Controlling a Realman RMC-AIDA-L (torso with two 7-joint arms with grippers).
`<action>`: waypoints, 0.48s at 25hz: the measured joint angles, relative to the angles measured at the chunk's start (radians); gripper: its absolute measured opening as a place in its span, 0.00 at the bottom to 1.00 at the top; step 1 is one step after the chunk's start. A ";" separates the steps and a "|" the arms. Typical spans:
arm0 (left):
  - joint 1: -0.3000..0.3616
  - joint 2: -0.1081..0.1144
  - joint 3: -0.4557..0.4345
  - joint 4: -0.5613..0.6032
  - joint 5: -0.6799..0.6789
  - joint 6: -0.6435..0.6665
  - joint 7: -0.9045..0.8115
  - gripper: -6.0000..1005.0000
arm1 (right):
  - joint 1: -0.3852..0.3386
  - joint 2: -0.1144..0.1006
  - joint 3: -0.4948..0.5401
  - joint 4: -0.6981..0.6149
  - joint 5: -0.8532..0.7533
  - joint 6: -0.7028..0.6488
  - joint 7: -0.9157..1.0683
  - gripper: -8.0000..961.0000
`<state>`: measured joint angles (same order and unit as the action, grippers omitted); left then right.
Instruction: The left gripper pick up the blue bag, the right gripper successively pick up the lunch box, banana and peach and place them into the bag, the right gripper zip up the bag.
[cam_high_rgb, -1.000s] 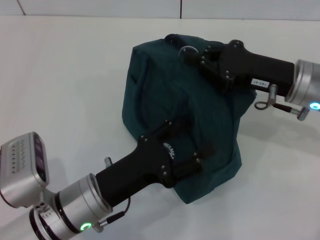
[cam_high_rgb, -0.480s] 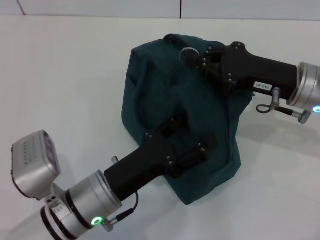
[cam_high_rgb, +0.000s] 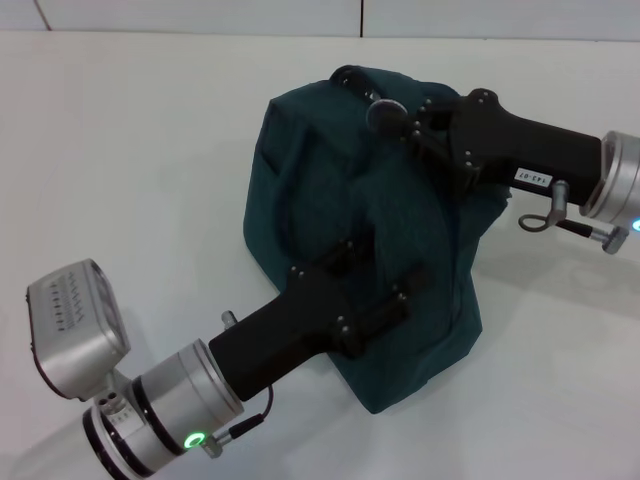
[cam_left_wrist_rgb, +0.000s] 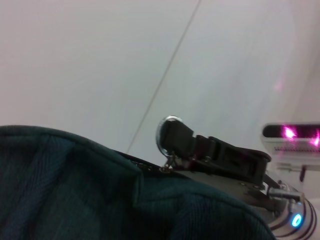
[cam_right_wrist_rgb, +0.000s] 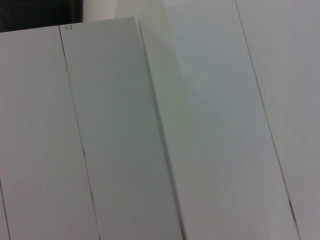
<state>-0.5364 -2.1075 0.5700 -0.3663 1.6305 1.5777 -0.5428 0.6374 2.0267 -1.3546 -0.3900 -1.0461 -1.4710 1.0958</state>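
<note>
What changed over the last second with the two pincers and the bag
The right pincer, shut on the zipper ring pull, crept along the top of the blue bag toward its far end, its arm drawing back rightward. The left pincer rolled slightly and stays open at the bag's near side. The bag sits where it was.

Not much else around: a plain white matte tabletop (cam_high_rgb: 130, 150) fills most of the head view, with a thin dark seam running across at 12 o'clock and a pale white back wall (cam_high_rgb: 200, 14) above it. The right wrist view only catches flat pale grey-white panels (cam_right_wrist_rgb: 115, 140) split by thin dark seams.
</note>
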 joint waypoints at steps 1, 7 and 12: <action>0.000 0.000 0.000 0.003 0.005 0.001 0.000 0.79 | 0.000 0.000 0.000 0.001 0.000 0.000 0.000 0.03; 0.001 0.000 -0.001 0.009 0.028 0.002 0.007 0.57 | -0.010 0.000 -0.003 0.003 0.000 0.004 0.002 0.03; 0.001 0.000 0.019 0.015 0.038 0.003 0.022 0.50 | -0.010 -0.002 -0.005 0.004 -0.002 0.010 0.002 0.03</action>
<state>-0.5353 -2.1076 0.5887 -0.3509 1.6686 1.5809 -0.5204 0.6273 2.0250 -1.3592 -0.3858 -1.0477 -1.4611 1.0983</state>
